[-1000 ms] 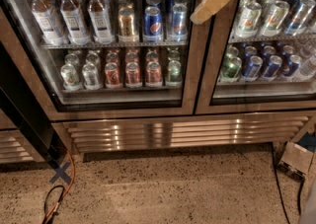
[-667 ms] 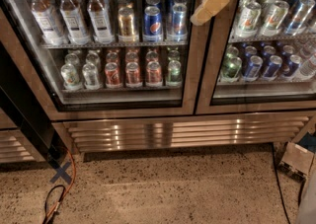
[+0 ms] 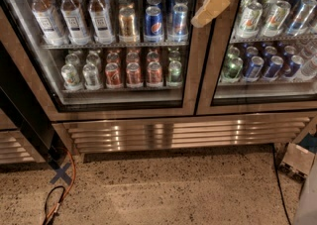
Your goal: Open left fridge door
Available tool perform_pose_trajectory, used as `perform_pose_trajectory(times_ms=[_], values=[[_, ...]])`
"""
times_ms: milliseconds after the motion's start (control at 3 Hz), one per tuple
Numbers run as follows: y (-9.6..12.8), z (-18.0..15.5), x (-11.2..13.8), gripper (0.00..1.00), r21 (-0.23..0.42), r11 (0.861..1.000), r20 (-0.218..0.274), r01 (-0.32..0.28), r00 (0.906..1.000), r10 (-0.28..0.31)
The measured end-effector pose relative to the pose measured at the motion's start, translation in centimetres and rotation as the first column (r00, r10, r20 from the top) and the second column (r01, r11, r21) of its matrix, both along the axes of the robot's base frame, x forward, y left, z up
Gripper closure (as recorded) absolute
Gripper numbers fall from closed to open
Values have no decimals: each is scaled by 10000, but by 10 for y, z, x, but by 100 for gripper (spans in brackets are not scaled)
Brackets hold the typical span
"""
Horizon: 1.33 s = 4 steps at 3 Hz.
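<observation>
Up top, pincer (image 3: 210, 8): by the right edge of the left fridge door (image 3: 124, 112); open or closed, cannot tell.
left fridge door: shut, drinks (image 3: 124, 23) behind its glass.
grille (image 3: 188, 132): shiny, under the door.
floor (image 3: 173, 189): speckled, brown.
orange cord (image 3: 71, 179): on the floor, bottom left.

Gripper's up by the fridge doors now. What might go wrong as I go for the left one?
The gripper hangs over the frames where the left fridge door meets the right door, so it might catch the wrong one. No handle shows here, so it may slide onto glass. The orange cable on the floor could snag the base.
</observation>
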State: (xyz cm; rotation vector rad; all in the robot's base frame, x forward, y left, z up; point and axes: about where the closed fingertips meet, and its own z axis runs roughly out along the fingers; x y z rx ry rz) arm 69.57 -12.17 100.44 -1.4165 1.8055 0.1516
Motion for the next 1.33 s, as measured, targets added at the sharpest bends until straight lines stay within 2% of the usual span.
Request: perform_pose_trajectory(times_ms=[333, 667, 1000, 1333], values=[[0, 0, 0, 19, 0, 10000, -1, 0, 10000, 0], [0, 0, 0, 41, 0, 10000, -1, 0, 10000, 0], [0, 0, 0, 81, 0, 10000, -2, -1, 10000, 1], [0, 0, 0, 100, 0, 10000, -3, -2, 10000, 2]])
